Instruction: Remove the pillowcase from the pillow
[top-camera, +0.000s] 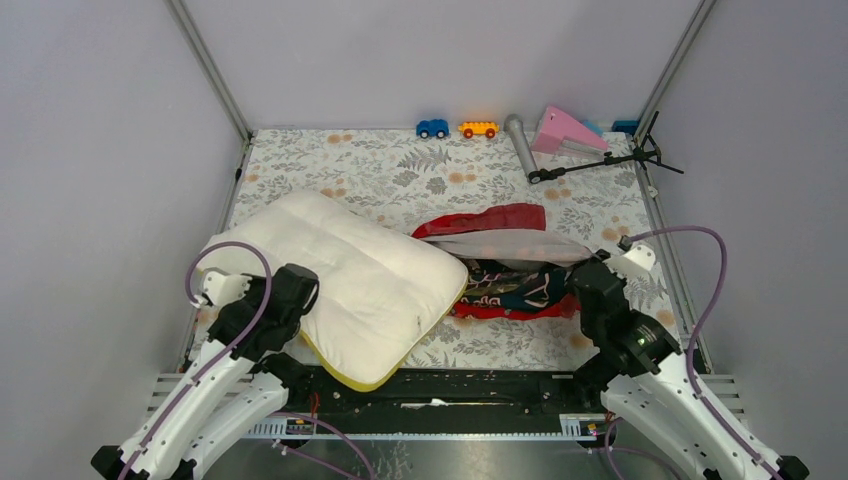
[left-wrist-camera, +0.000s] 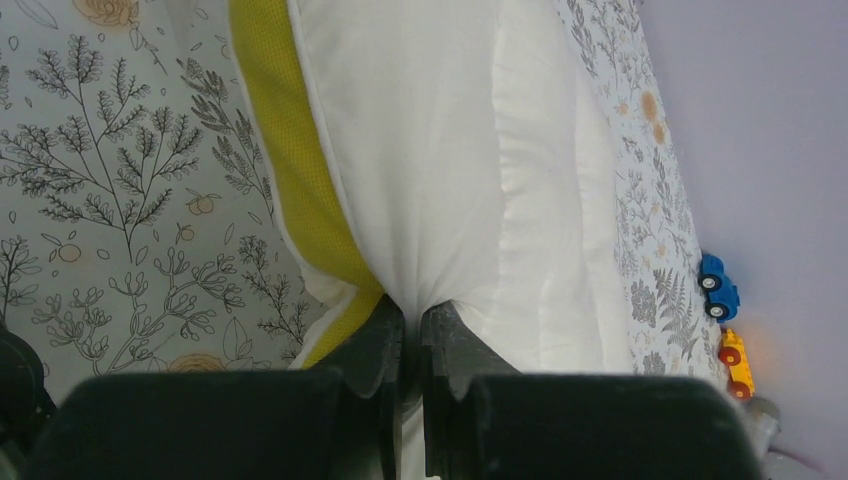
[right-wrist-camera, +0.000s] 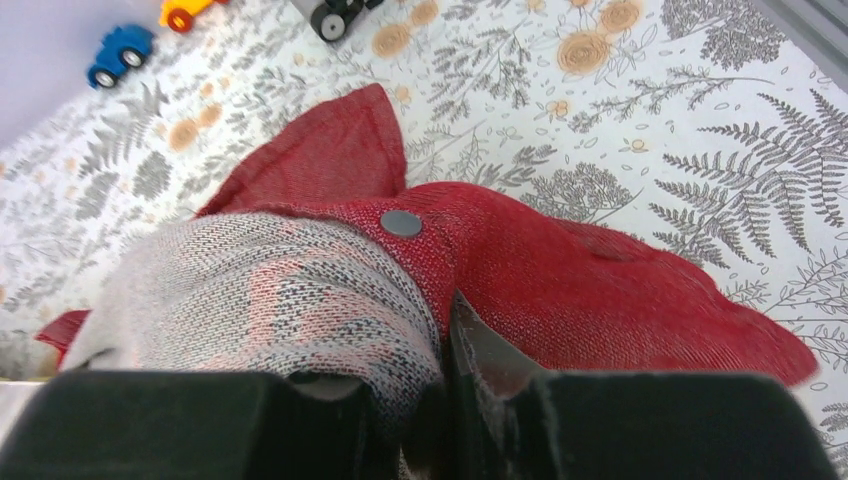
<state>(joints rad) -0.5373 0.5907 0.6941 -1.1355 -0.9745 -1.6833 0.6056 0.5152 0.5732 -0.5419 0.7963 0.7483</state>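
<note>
Pillow (top-camera: 355, 275) fabric is pinched in the left gripper (left-wrist-camera: 412, 320), whose jaws are closed almost to touching on a gathered fold of white cloth just beside the yellow side edge. The pillow is puffy, at the left-centre of the floral-print table (top-camera: 400, 170), its left side held up off it by the left gripper, set at a slant, with its near yellow-edged corner reaching the table's front rail. From above, the left gripper (top-camera: 292, 292) sits at the pillow's near-left side. Nearly all of the white pillow is bare. Its right corner meets the mouth of the pillowcase (top-camera: 505, 270), and I cannot tell whether that corner is tucked inside. The pillowcase lies crumpled right of centre, with a red flap standing up at the back, a pale grey band across the middle and dark printed cloth toward the front. The right gripper (right-wrist-camera: 445, 330) is clamped partway closed on it, at its right end in the view from above (top-camera: 590, 280). In the wrist view, grey-knit and red cloth bunches between the fingers, and a round grey snap (right-wrist-camera: 401, 222) shows on the red weave just beyond them. Along the far wall, well apart from all this, stand a blue toy car (top-camera: 432, 128) and an orange toy car (top-camera: 478, 129), with a grey cylinder (top-camera: 520, 145), a pink wedge (top-camera: 565, 132) and a black stand (top-camera: 600, 165) to their right.
</note>
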